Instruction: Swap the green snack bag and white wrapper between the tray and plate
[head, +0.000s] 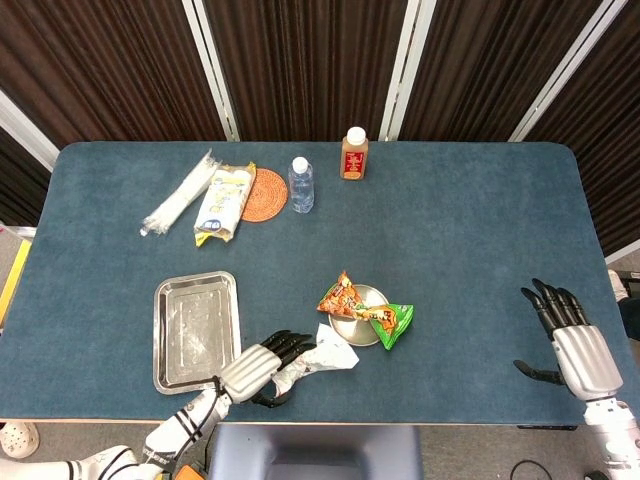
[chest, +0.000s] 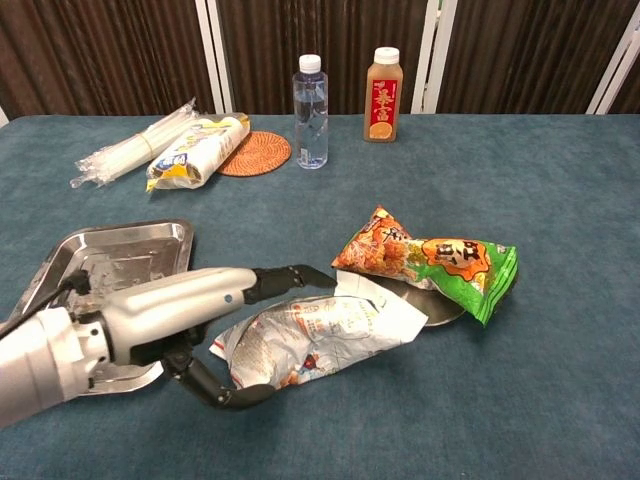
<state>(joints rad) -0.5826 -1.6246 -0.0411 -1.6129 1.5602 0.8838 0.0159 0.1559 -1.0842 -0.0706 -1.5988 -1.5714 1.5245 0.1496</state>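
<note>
The green and orange snack bag (head: 370, 311) (chest: 440, 260) lies across the small metal plate (head: 352, 331) (chest: 441, 309) in the middle of the table. The crumpled white wrapper (head: 332, 354) (chest: 325, 335) lies on the cloth just left of the plate, its corner touching the rim. My left hand (head: 258, 369) (chest: 190, 312) straddles the wrapper's left end, fingers (chest: 290, 277) along its far side and thumb on the near side, not closed. The steel tray (head: 196, 331) (chest: 118, 251) stands empty to the left. My right hand (head: 576, 344) hovers open by the table's right edge.
Along the back stand a water bottle (head: 301, 184) (chest: 311, 98) and a brown drink bottle (head: 354, 153) (chest: 384, 81). Further left lie a woven coaster (head: 266, 195), a yellow-white packet (head: 224, 203) and a bundle of clear straws (head: 179, 204).
</note>
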